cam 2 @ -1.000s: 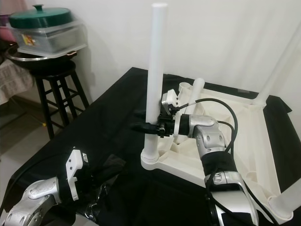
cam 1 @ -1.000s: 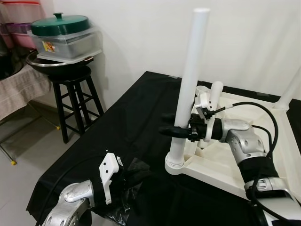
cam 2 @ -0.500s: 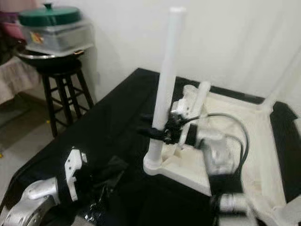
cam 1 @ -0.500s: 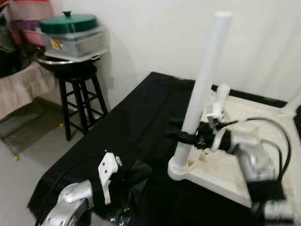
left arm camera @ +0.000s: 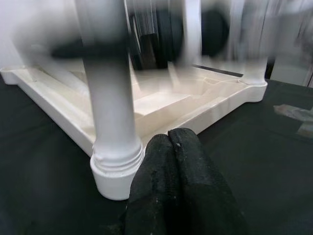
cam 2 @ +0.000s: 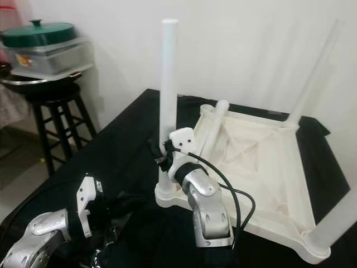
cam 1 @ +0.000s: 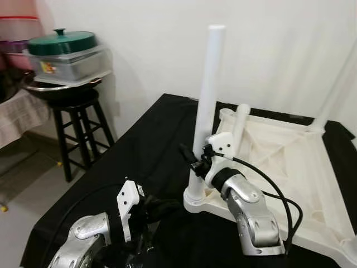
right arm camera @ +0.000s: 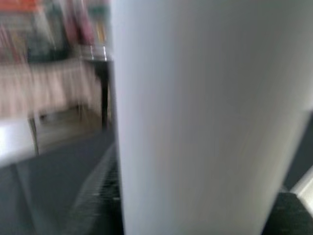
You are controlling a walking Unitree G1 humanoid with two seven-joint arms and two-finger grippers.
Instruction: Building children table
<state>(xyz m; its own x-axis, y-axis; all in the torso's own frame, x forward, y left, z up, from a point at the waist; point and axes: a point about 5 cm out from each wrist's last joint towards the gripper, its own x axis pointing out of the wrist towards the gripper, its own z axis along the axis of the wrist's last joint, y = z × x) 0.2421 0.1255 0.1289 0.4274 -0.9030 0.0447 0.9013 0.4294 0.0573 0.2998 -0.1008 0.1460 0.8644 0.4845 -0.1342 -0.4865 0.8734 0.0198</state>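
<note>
Legs going in: we're clamping right gripper (cam 1: 192, 162) on upright leg (cam 1: 206, 100); left gripper (left arm camera: 177, 161) closed, idling; loose leg (cam 1: 239, 128) remaining on tabletop (cam 1: 290, 151).

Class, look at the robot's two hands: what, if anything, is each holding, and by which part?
Right hand: the upright white plastic table leg, low on its shaft. Left hand: nothing.

From the head we look forward and down through both eye views onto the upright table leg (cam 1: 205, 100), which stands near centre; the right eye sits slightly aside, so the same leg falls further left in its picture. The left wrist view looks low along the black cloth (left arm camera: 39, 186) at the leg's base, close by. The right wrist view sits hard against the leg, blurred. All four views share that leg.
</note>
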